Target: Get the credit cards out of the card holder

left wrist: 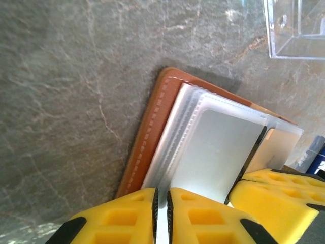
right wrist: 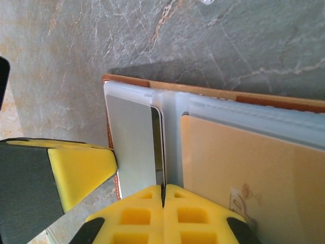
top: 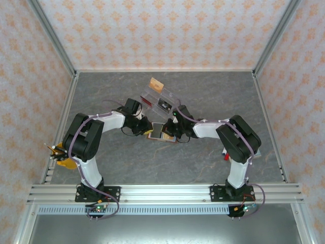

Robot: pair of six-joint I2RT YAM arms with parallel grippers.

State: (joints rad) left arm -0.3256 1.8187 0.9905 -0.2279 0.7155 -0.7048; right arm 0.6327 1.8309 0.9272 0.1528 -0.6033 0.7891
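The brown card holder [top: 157, 130] [left wrist: 147, 137] lies open on the table between both arms, its clear sleeves fanned out. A pale grey card [left wrist: 218, 152] [right wrist: 132, 137] fills one sleeve and a tan-orange card [right wrist: 244, 162] fills another. My left gripper [top: 145, 127] [left wrist: 162, 203] sits at the sleeves' near edge, its jaws a narrow slit apart with the edge of the sleeves in the gap. My right gripper [top: 170, 132] [right wrist: 163, 190] is shut on the thin clear sleeves between the grey card and the tan-orange card.
A clear plastic box [top: 161, 100] [left wrist: 297, 30] stands just behind the card holder with cards in it, and a tan card [top: 156, 84] rests at its far end. Patterned walls close off three sides of the grey stone table [top: 127, 162].
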